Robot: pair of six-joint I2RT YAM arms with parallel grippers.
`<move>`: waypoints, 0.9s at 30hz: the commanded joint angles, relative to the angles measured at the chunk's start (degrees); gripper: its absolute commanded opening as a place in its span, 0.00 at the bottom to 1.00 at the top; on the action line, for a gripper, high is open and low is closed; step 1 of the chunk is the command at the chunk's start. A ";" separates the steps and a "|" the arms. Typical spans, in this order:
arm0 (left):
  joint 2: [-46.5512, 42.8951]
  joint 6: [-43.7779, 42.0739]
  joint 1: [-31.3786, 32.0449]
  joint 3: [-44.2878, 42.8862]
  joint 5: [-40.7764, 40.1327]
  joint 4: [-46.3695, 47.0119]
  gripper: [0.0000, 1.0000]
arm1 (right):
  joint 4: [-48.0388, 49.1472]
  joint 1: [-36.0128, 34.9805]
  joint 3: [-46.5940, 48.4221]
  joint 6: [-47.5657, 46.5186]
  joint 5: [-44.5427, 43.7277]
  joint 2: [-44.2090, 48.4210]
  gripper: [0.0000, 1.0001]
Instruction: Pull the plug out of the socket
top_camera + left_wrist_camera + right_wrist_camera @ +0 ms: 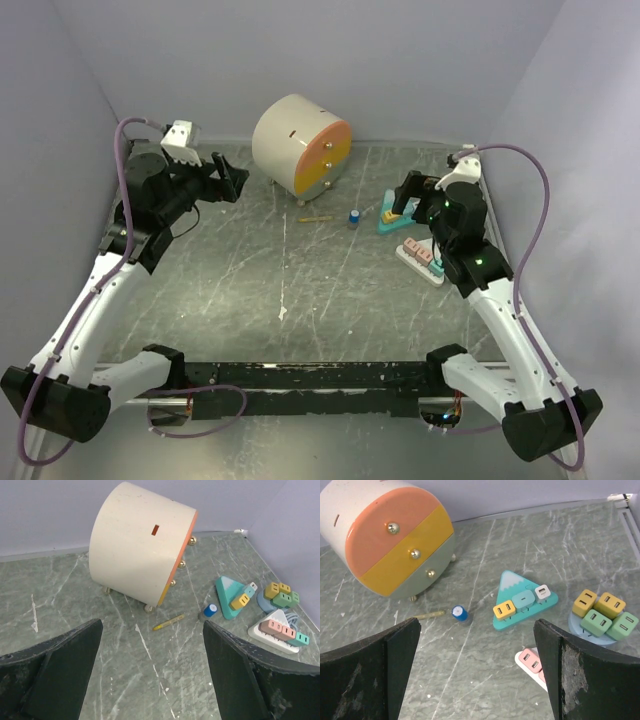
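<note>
A teal triangular socket [510, 582] lies on the table at the right and carries a yellow plug [504, 609], a teal plug [523, 600] and a white plug [542, 591]. It also shows in the top view [390, 222] and the left wrist view [226, 591]. To its right, a round light-blue socket [579, 628] holds yellow and green plugs. A white strip socket [525, 666] holds pink plugs. My right gripper [476, 630] is open and empty, hovering above and short of the triangular socket [402, 198]. My left gripper [151, 650] is open and empty at the far left [232, 180].
A cream drum-shaped cabinet [290, 140] with orange, yellow and green drawers stands at the back centre. A yellow pencil [316, 216] and a small blue cylinder [354, 216] lie in front of it. Grey walls close the table on three sides.
</note>
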State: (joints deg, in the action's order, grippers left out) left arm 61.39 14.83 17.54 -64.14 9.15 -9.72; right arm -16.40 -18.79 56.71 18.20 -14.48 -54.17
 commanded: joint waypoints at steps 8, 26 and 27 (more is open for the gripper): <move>-1.96 1.82 2.78 -1.54 3.32 0.44 0.94 | -1.37 -0.11 1.75 0.19 0.24 -5.89 1.00; 0.57 6.79 7.39 -0.10 9.41 2.98 0.94 | 12.22 30.55 -22.19 14.54 25.24 -3.35 1.00; 0.60 6.79 7.49 -0.11 9.32 2.88 0.94 | 11.83 31.80 -23.07 14.46 24.98 -2.84 1.00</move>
State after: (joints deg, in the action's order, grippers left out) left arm 61.95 20.01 24.23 -64.12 16.56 -9.10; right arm -7.42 9.28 36.86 30.17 7.51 -59.27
